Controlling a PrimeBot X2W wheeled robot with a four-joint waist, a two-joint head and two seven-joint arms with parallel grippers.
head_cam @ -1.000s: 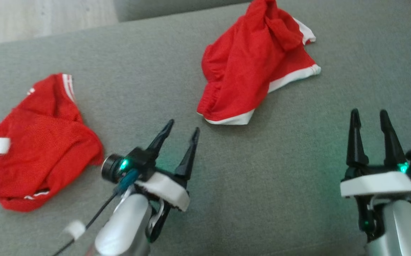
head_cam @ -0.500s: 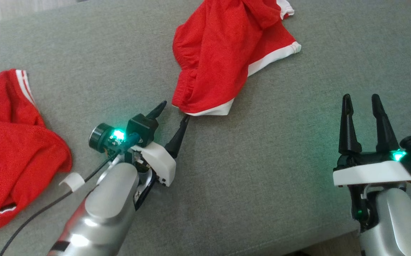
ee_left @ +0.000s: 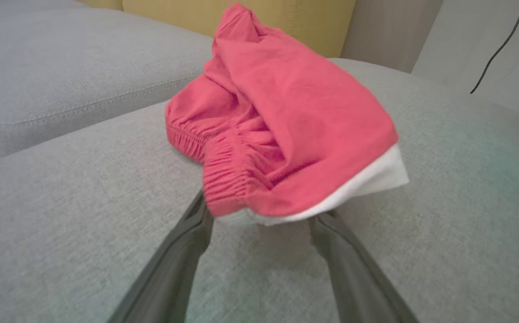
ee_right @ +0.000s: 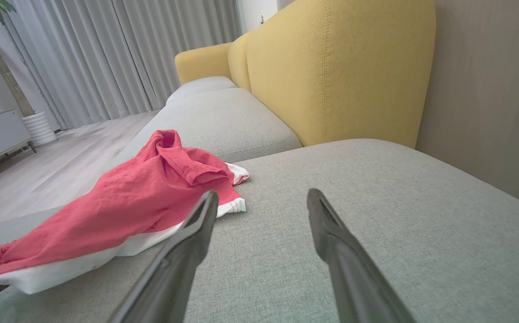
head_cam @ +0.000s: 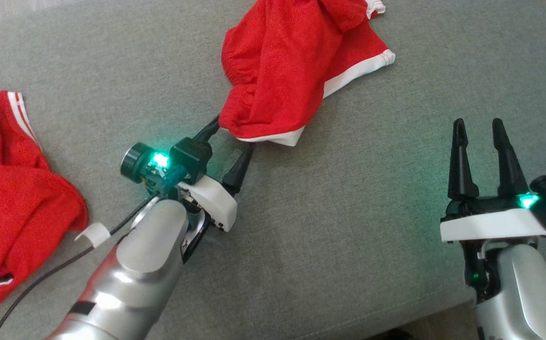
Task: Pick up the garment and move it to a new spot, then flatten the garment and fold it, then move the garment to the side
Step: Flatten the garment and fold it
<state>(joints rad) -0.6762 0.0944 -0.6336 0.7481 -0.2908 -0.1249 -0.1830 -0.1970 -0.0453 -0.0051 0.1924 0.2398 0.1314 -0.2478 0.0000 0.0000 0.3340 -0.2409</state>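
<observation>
The garment [head_cam: 287,71], red shorts with a white hem and a gathered waistband, lies crumpled on the grey sofa seat [head_cam: 348,212] at the top centre of the head view. My left gripper [head_cam: 232,137] is open at its near edge, with one fingertip tucked under the hem. In the left wrist view the garment [ee_left: 286,134] bulges just above my left gripper [ee_left: 261,220], its white hem lying between the two fingertips. My right gripper [head_cam: 478,125] stands open to the right, apart from the cloth. In the right wrist view, my right gripper [ee_right: 263,197] holds nothing and the garment [ee_right: 142,197] lies to its left.
A second red garment [head_cam: 13,198] with white stripes lies crumpled at the left of the seat. The yellow backrest [ee_right: 331,67] rises behind the cushion. The cushion's front edge [head_cam: 424,311] runs close beneath my right arm. A black cable [head_cam: 41,288] trails from my left wrist.
The camera has shifted, sliding the scene left and up. My left gripper has reached forward to the garment's near hem, still open. The right gripper has kept its place.
</observation>
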